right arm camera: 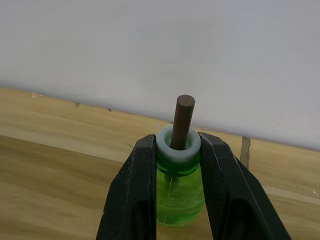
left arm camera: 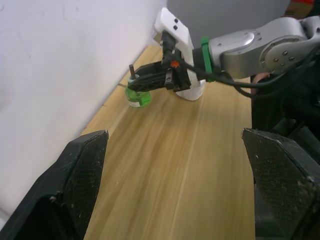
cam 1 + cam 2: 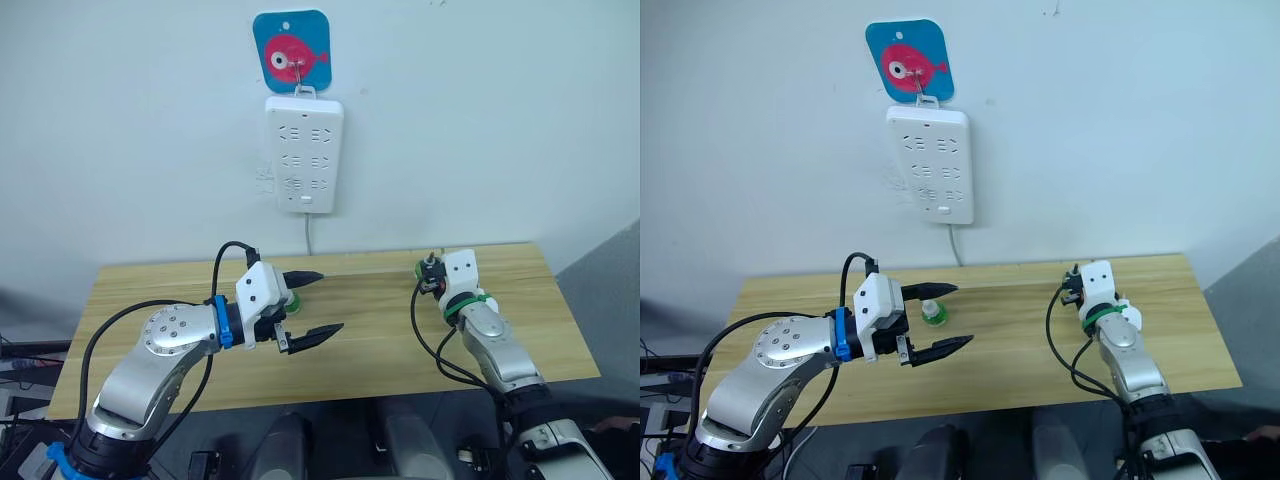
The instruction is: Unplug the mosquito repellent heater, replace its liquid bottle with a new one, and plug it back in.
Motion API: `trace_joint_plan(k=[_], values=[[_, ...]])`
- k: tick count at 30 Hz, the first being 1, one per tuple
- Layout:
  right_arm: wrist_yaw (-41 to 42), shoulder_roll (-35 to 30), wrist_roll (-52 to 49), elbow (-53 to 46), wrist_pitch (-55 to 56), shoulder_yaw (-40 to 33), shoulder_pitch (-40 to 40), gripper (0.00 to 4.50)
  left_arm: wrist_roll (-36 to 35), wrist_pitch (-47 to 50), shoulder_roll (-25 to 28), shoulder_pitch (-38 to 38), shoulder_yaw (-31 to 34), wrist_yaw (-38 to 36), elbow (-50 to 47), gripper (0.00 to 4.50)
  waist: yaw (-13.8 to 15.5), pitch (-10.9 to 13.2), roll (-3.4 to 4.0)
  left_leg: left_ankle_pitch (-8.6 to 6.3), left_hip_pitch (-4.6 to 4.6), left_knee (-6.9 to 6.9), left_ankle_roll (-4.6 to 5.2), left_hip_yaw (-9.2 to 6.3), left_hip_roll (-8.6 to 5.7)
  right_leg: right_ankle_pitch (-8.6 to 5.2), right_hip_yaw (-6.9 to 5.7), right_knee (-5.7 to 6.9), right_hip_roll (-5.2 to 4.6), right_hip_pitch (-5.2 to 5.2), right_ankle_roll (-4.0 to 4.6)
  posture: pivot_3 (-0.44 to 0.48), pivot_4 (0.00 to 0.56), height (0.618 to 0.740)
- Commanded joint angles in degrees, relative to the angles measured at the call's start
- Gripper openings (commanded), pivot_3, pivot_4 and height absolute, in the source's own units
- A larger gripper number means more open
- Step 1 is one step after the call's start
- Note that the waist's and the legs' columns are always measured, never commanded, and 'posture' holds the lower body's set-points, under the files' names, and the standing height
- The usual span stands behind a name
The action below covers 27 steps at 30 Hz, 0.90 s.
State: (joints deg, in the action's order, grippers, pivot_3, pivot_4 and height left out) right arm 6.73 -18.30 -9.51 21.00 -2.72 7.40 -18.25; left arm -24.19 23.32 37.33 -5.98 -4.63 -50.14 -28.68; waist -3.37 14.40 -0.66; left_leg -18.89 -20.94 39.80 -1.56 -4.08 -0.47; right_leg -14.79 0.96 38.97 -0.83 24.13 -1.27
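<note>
From the head: finds the left pincer spread wide, hovering well above the wooden worktop, with a small green bottle standing just behind its open fingers. Across the worktop, well apart, finds the right pincer near the back edge, pointing toward the wall; cannot tell its grip from here. On the wall above, a long white power strip hanging from a blue plaque with a pink fish, its cable running down behind the worktop. From the left wrist: looks along the two spread black fingers across bare wood to the right pincer, pinching a second green bottle close to the wall. Just beside that bottle, under the right wrist, a small white rounded unit on the worktop, apparently the heater; mostly hidden by the arm. From the right wrist: shows both black fingers pressed against the white neck ring of the second green bottle, upright on the worktop, a brown wick rising from its mouth.
</note>
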Motion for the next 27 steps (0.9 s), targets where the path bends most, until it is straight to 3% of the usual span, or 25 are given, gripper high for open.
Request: trace_joint_plan(k=[1,3,9,14,17,22,27], values=[[0.81,1.21,1.27,3.82,3.41,-2.86,-1.39,0.82,-0.38,0.01,0.21,0.18,1.19,0.84,-2.03,4.5,0.13,0.02,0.02,0.0,0.0,-0.01,0.0,0.0,0.0,0.0,0.0,0.0,-0.01,0.0,0.0,-0.017,0.276,0.74],[1.18,1.97,1.49,6.05,4.3,-4.09,-1.99,0.82,-0.23,0.09,0.23,-0.08,1.14,1.14,-1.78,4.5,0.19,0.04,0.03,0.0,0.0,-0.01,0.0,0.0,0.0,0.0,0.01,0.0,-0.02,0.0,0.0,-0.017,0.276,0.74],[2.83,3.73,0.76,4.71,3.86,-6.75,-0.68,2.76,-0.06,-0.17,0.84,-0.49,1.72,1.12,-1.09,4.5,0.19,0.18,0.04,0.0,0.01,0.01,0.0,0.01,0.0,0.01,0.0,0.01,-0.03,-0.01,0.02,-0.02,0.28,0.74],[3.19,4.02,0.67,-2.18,2.6,-8.56,2.85,4.47,-0.89,0.73,0.87,-0.8,2.66,1.6,-0.63,4.5,0.21,0.39,0.11,0.0,0.0,-0.02,0.0,0.01,0.0,0.01,0.01,0.0,-0.04,0.0,0.01,-0.02,0.272,0.74],[4.62,2.58,0.01,-11.12,0.45,-9.65,6.69,4.47,-1.17,0.17,1.26,-0.78,4.67,1.53,-0.56,4.5,0.33,0.46,0.15,0.0,-0.01,-0.02,0.0,0.0,0.0,0.01,-0.01,-0.01,-0.05,0.0,0.01,-0.013,0.266,0.74],[13.85,-5.43,-2.54,-31.37,-7.14,-9.07,17.02,4.47,1.18,-5.35,5.24,5.88,11.96,-0.88,4.22,4.5,0.33,0.52,0.25,0.0,0.02,-0.15,0.0,-0.01,0.0,-0.01,-0.02,-0.05,-0.06,0.01,0.0,-0.015,0.259,0.74],[21.15,-12.04,-5.82,-43.59,-14.14,-7.86,21.44,4.47,4.23,-11.56,6.25,11.51,16.35,-0.96,10.66,4.5,0.35,0.58,0.19,0.01,0.02,-0.19,-0.02,-0.01,0.03,-0.02,-0.06,-0.1,-0.05,0.02,0.02,-0.026,0.25,0.74]])
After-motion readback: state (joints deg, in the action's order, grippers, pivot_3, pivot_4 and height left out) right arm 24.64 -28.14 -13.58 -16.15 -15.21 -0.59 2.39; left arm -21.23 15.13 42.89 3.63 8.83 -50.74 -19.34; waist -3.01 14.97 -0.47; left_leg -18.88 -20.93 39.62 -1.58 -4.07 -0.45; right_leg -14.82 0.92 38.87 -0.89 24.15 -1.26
